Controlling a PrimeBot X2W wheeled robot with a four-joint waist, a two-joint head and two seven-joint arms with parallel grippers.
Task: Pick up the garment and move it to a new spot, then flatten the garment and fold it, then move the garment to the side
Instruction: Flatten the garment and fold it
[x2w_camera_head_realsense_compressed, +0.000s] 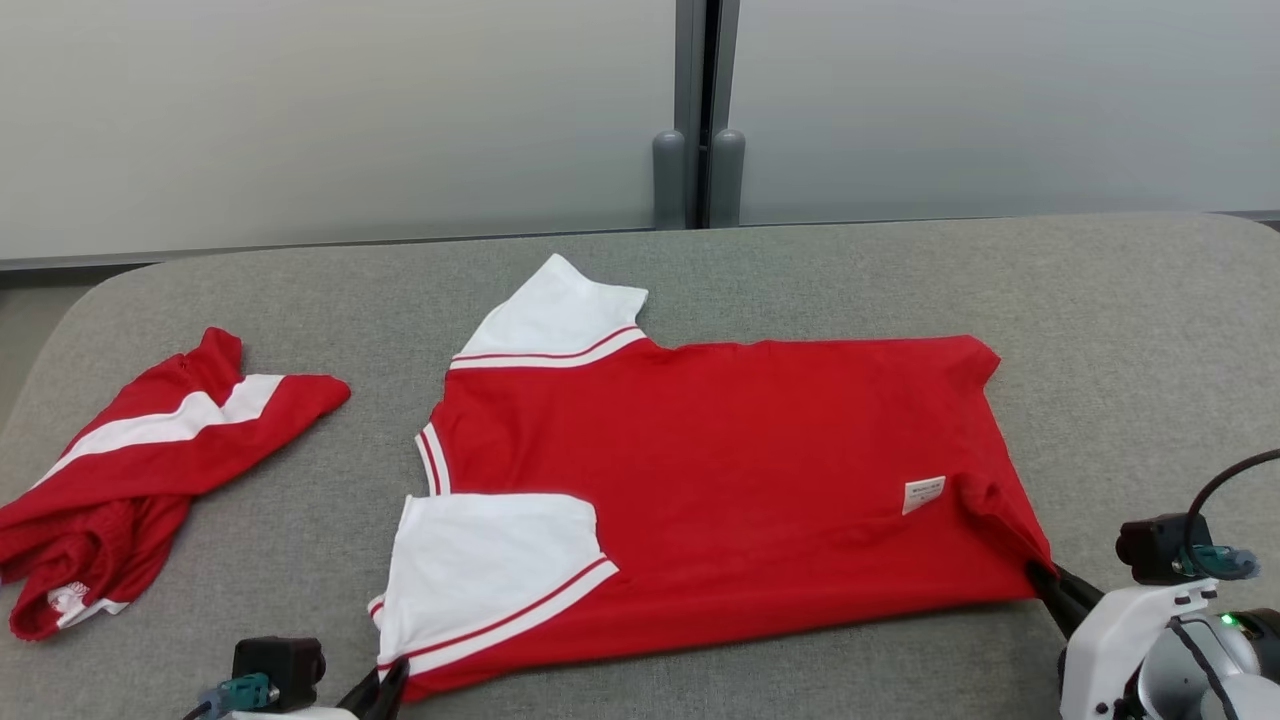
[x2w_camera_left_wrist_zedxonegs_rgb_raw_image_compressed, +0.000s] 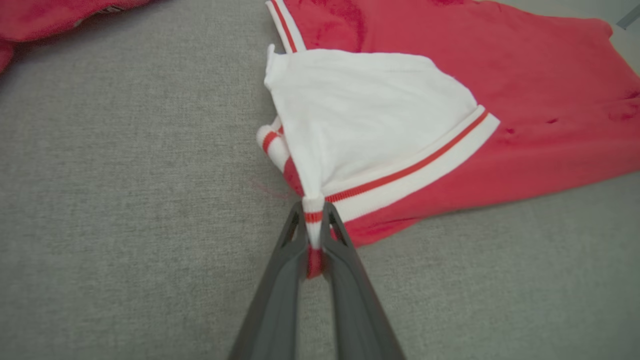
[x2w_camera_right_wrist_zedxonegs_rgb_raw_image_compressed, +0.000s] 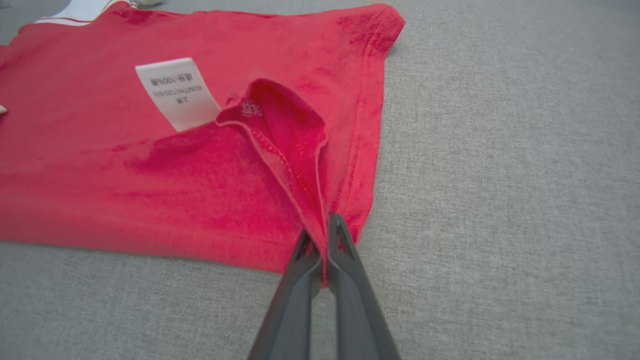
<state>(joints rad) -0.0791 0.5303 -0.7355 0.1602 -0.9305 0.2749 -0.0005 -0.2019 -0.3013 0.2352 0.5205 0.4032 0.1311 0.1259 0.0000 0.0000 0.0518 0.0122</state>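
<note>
While the red garment (x2w_camera_head_realsense_compressed: 720, 470) lies spread flat in the middle of the grey counter (x2w_camera_head_realsense_compressed: 1120, 320), the left end effector (x2w_camera_left_wrist_zedxonegs_rgb_raw_image_compressed: 314, 214) pinches its near sleeve cuff and the right end effector (x2w_camera_right_wrist_zedxonegs_rgb_raw_image_compressed: 322, 231) its near hem corner; folding and moving aside seem left.

1. Left gripper (x2w_camera_head_realsense_compressed: 385, 690) sits low at seven o'clock in the head view, its dark fingers (x2w_camera_left_wrist_zedxonegs_rgb_raw_image_compressed: 280, 300) angled toward one o'clock.
2. Its jaws are pinched tight on the garment (x2w_camera_left_wrist_zedxonegs_rgb_raw_image_compressed: 500, 75), with the tips almost meeting.
3. Right gripper (x2w_camera_head_realsense_compressed: 1045, 578) is at four o'clock, pointing toward ten o'clock, with its white wrist (x2w_camera_head_realsense_compressed: 1120, 630) trailing behind.
4. Those jaws are also clamped hard on the garment, and both arms are low and reaching in.
</note>
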